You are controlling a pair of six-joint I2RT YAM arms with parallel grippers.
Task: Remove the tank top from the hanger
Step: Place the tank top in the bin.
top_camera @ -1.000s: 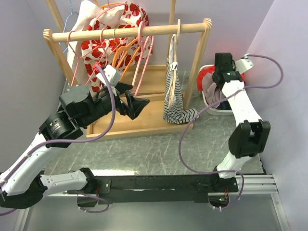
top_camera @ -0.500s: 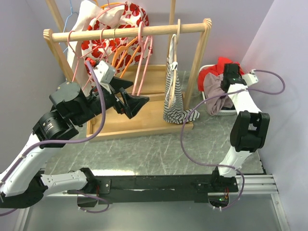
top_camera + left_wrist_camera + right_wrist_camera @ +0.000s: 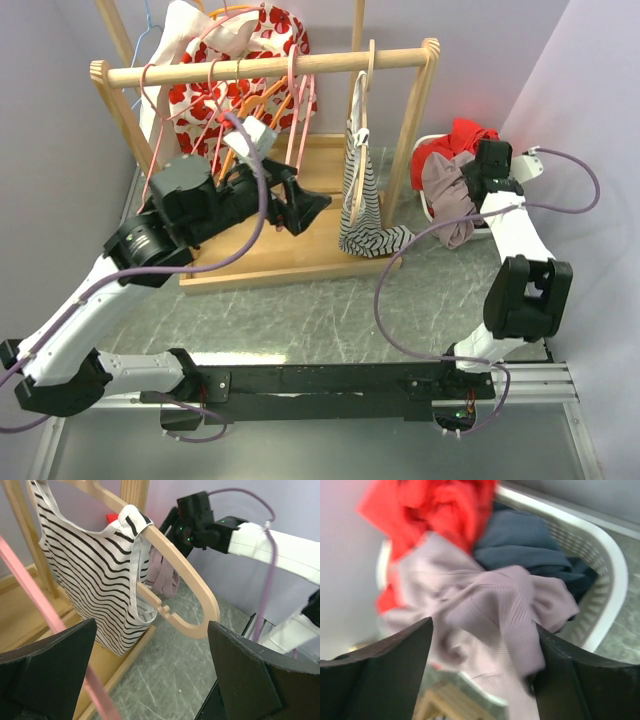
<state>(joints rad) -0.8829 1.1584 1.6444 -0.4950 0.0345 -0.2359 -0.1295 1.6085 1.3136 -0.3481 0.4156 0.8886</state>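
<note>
Facing the striped tank top [image 3: 90, 575], left jaws gape; right jaws stand open over the basket [image 3: 606, 577].

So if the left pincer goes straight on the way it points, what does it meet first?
Probably the striped tank top, at its hem, with the wooden hanger just beside it; both sit centred ahead of the open left pincer. Depth is unclear.

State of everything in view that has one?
Black-and-white striped tank top: hung on hanger, untouched.
Pale wooden hanger: hooked on the wooden rack rail.
Left gripper: open, facing the top, empty.
Right gripper: open, over white plastic basket.
Mauve ribbed garment: crumpled in the basket, draped over rim.
</note>
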